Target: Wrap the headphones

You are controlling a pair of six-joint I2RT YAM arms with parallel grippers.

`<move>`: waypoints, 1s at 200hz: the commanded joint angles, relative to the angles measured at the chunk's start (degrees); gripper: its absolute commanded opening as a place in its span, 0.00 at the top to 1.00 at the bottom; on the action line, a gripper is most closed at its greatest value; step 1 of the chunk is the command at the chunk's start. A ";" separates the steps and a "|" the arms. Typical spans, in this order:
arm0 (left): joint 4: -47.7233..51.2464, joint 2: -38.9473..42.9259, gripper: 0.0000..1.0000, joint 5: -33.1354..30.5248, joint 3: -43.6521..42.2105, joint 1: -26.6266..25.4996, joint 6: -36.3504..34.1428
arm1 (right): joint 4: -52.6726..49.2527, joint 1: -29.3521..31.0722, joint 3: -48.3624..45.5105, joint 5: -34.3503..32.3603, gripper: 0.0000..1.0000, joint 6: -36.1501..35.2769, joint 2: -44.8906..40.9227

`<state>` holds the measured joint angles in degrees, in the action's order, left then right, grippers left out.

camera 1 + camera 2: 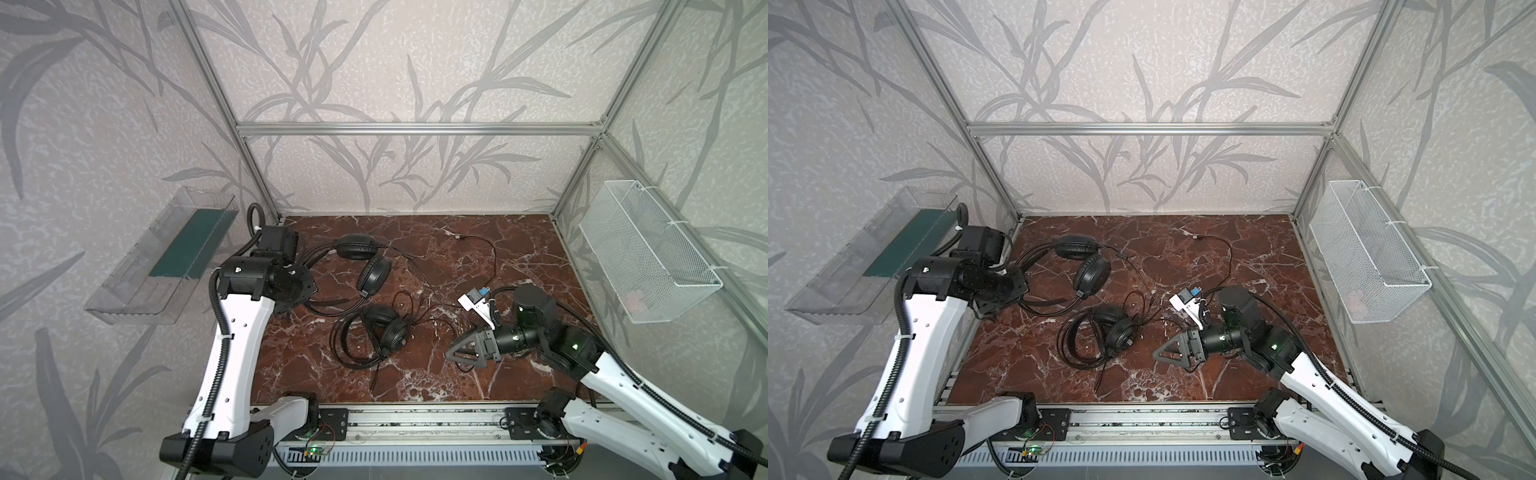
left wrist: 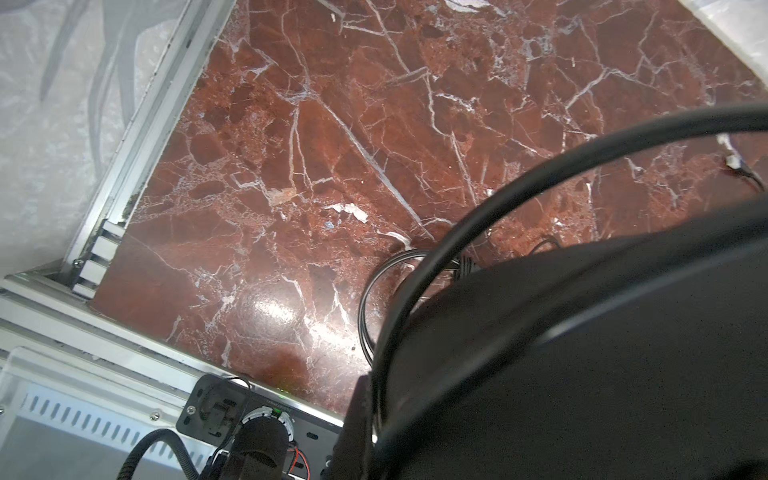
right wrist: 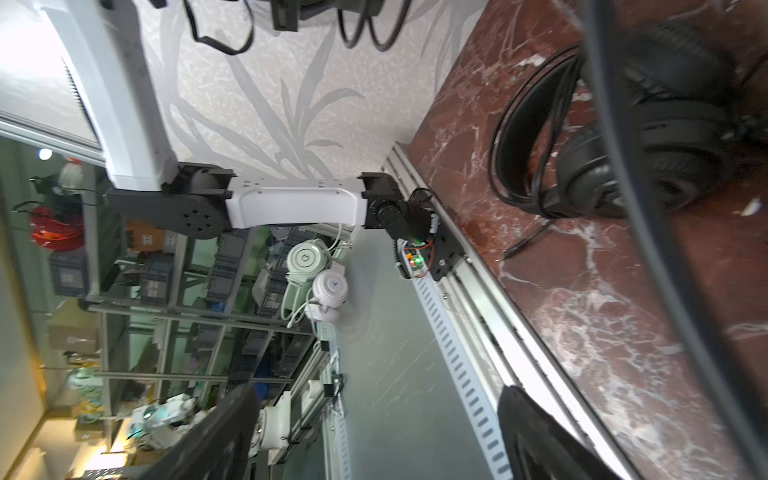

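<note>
- The tabletop (image 1: pixel 528 266) was a polished red-brown marble slab with white veins.
- A white wire-mesh basket (image 1: pixel 648 257), oblong and open-topped, hung on the right wall. A clear plastic bin (image 1: pixel 137 291) with a dark green liner (image 1: pixel 187 245) hung on the left wall.
- The far headset (image 1: pixel 374 274) lay toward the back left of the slab. It had round, padded black earcups, and its thin double-wire headband arced over to the left claw (image 1: pixel 986 309).
- The near headset (image 1: pixel 392 332) lay mid-table, earcups folded together inside loose loops of thin cord.
- The left claw was pinched tight on the far headset's headband wires.
- The right claw (image 1: pixel 455 357) had triangular open-frame fingers. It stood spread wide and empty, near the right of the near headset.
- A thin black cable (image 1: pixel 492 253) trailed in a slack curve to a small plug near the back.
</note>
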<state>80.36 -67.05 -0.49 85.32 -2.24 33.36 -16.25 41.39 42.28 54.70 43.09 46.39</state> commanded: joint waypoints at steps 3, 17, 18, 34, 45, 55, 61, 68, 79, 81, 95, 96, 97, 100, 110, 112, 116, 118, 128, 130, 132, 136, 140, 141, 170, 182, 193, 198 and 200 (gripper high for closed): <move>-3.07 1.62 1.00 -4.30 -0.62 0.05 0.20 | 0.02 0.01 2.42 8.69 0.09 5.42 -1.18; -3.51 0.89 1.00 -6.31 -0.76 0.16 0.36 | -3.42 0.01 2.69 8.85 0.09 4.06 -2.65; -3.61 0.84 1.00 -6.43 -0.81 0.19 0.37 | -3.60 0.01 2.70 8.85 0.09 3.86 -2.81; -4.99 0.02 1.00 -7.62 -1.51 0.20 0.60 | -8.17 -0.03 3.54 7.86 0.09 0.68 -4.60; -5.91 -0.59 1.00 -6.98 -1.80 0.22 0.85 | -8.64 0.01 3.68 8.03 0.09 0.91 -5.18; -6.77 -1.17 1.00 -6.48 -1.96 0.15 1.08 | -6.13 0.01 2.81 8.60 0.09 2.86 -5.72; -7.23 -1.52 1.00 -6.21 -2.00 0.21 1.31 | -4.61 0.01 2.24 8.90 0.09 3.78 -6.06; -7.70 -2.10 1.00 -5.23 -1.76 0.22 1.38 | -3.89 0.03 1.93 9.02 0.09 3.81 -6.50; -7.72 -2.81 1.00 -3.77 -0.96 0.18 1.68 | -5.34 0.01 2.82 7.54 0.09 0.31 -7.37; -7.64 -3.00 1.00 -3.36 -0.77 0.21 1.79 | -6.40 0.01 3.21 6.61 0.09 -0.89 -7.52; -7.17 -2.93 1.00 -0.82 0.50 0.18 1.94 | -13.89 -0.08 6.09 -2.90 0.09 -10.10 -9.20; -7.16 -2.92 1.00 -0.60 0.57 0.15 1.91 | -14.20 -0.08 6.16 -3.53 0.08 -10.73 -9.29; -7.11 -2.92 1.00 -0.50 0.65 0.19 1.94 | -14.53 -0.08 6.24 -4.15 0.08 -11.31 -9.47; -6.92 -2.73 1.00 -0.15 0.89 0.21 1.96 | -15.23 -0.08 6.39 -5.91 0.08 -12.82 -9.83; -6.22 -2.18 1.00 1.48 1.95 0.15 1.73 | -15.83 -0.07 5.74 -11.21 0.08 -18.44 -11.10; -6.01 -2.09 1.00 1.84 2.13 0.14 1.64 | -15.61 -0.05 5.41 -12.16 0.08 -19.35 -11.42; -5.56 -1.96 1.00 2.76 2.45 0.15 1.48 | -15.23 0.00 4.58 -15.27 0.08 -21.05 -11.97; -5.32 -1.93 1.00 3.15 2.65 0.16 1.47 | -15.00 0.01 4.17 -17.29 0.08 -21.65 -12.21; -4.00 -1.60 1.00 4.85 3.39 0.17 1.44 | -11.58 -0.06 1.15 -28.55 0.06 -22.18 -13.72; -3.74 -1.49 1.00 5.12 3.50 0.16 1.51 | -10.72 -0.07 0.39 -30.65 0.05 -22.22 -14.08; -3.44 -1.44 1.00 5.43 3.53 0.21 1.48 | -9.57 -0.08 -0.46 -32.51 0.05 -22.36 -14.38; -3.02 -1.16 1.00 6.11 3.62 0.21 1.40 | -7.22 -0.08 -2.13 -35.42 0.05 -22.94 -14.88; -2.65 -0.90 1.00 6.66 3.73 0.22 1.36 | -4.60 -0.08 -3.81 -37.75 0.05 -23.79 -15.24; -2.52 -0.85 1.00 6.87 3.72 0.22 1.31 | -4.02 -0.08 -4.24 -38.27 0.05 -24.03 -15.35; 0.66 0.27 1.00 7.65 4.06 0.20 0.17 | 5.53 -0.08 -9.09 -44.38 0.05 -27.18 -12.48; 0.79 0.70 1.00 8.45 3.48 0.13 0.02 | 5.79 -0.07 -8.26 -39.08 0.07 -28.32 -9.36; 0.56 0.91 1.00 10.19 3.10 0.19 -0.10 | 5.51 0.01 -7.72 -35.30 0.10 -28.50 -7.00; 0.59 0.95 1.00 10.88 3.23 0.14 -0.20 | 4.80 0.05 -7.38 -35.25 0.11 -28.78 -6.34; 0.55 0.95 1.00 11.26 3.20 0.13 -0.22 | 4.42 0.09 -7.21 -35.60 0.12 -28.84 -6.21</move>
<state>80.82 -67.46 5.43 87.31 -2.24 33.04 -15.62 41.28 33.26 18.15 18.04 37.95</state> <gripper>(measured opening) 0.081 0.909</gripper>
